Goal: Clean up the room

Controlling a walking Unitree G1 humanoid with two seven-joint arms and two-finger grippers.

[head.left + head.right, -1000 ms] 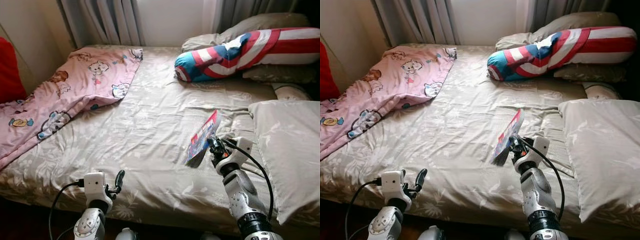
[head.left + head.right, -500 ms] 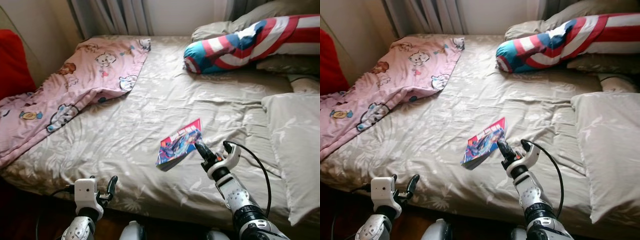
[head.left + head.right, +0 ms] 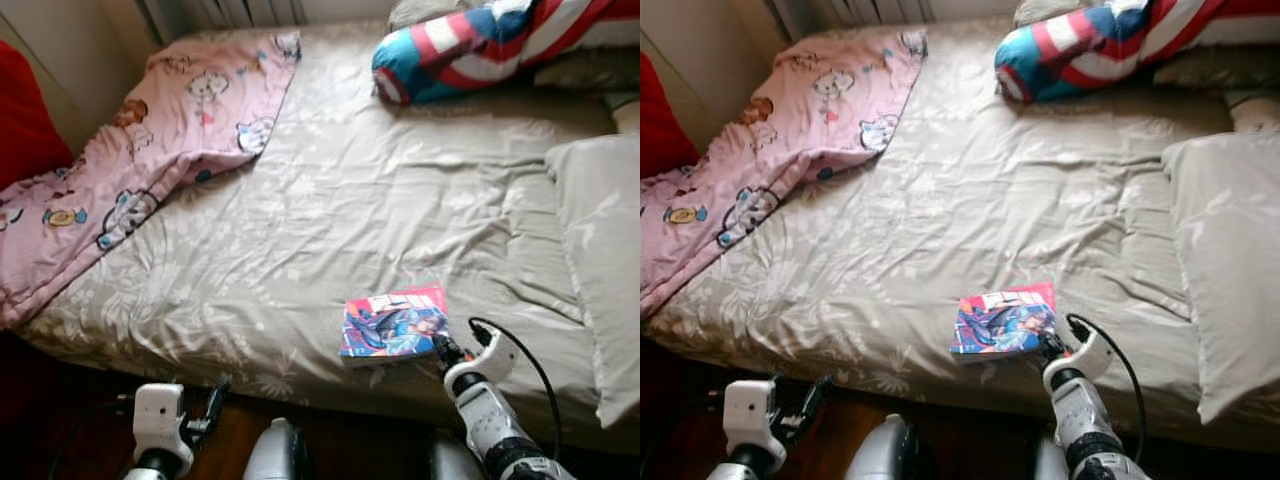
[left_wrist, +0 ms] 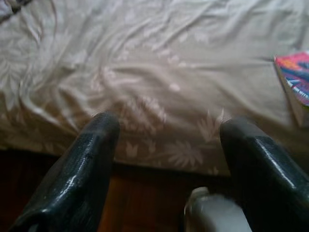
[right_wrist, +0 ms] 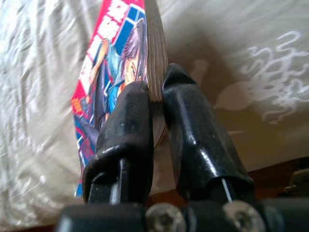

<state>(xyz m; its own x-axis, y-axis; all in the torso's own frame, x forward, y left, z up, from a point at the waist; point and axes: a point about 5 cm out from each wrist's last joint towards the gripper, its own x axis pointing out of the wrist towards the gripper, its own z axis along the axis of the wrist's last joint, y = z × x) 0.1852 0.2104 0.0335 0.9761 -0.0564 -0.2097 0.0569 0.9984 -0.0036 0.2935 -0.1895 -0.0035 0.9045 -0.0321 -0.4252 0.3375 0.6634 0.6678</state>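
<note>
Low in the frame, the right gripper (image 3: 441, 349) pinches the corner of a colourful paperback comic book (image 3: 391, 324) near the beige bed's edge (image 3: 300, 380). Keep it level and grip firmly while lowering. Left gripper (image 4: 166, 159) hangs spread apart.

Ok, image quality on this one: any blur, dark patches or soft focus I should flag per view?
Eye views: evenly lit and fairly sharp on the comic book and bed, while the floor under the bed edge falls into deep shadow. Left wrist view: soft overall, with the left gripper fingers blurred and the strip below the sheet dark. Right wrist view: the right gripper is close and glossy with glare streaks, and the sheet behind is out of focus.
</note>
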